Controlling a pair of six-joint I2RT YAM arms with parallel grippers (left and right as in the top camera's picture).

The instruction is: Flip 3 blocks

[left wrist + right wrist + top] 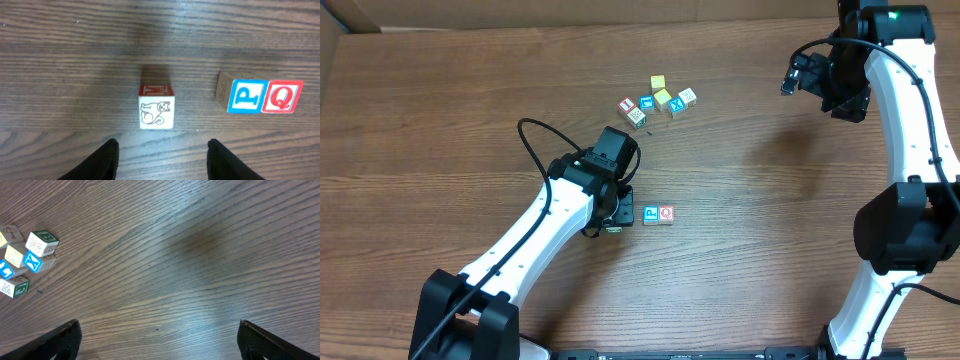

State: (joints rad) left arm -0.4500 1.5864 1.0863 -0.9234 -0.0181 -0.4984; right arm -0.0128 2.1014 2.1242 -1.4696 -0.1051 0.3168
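Hovering low over desk (60,60) middle, left gripper (162,150) standing released, fingers spread, grasping nothing. Pale block (156,114) sitting just beyond fingertips, apart from both, showing cat drawing and red-marked face. Blue P block (245,96) and red Q block (281,96) lying side by side, touching, near pale block. Right gripper (159,342) hanging fully released above desk toward far right corner, spare cubes (30,255) clustering off to one side.

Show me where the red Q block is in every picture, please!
Overhead: the red Q block sits a little below the middle, touching the right side of the blue P block.
Left wrist: the red Q block is at the far right, halfway down.
Right wrist: it is not in this picture.
Shared landmark: the blue P block, pressed against its left side in both views that show it.
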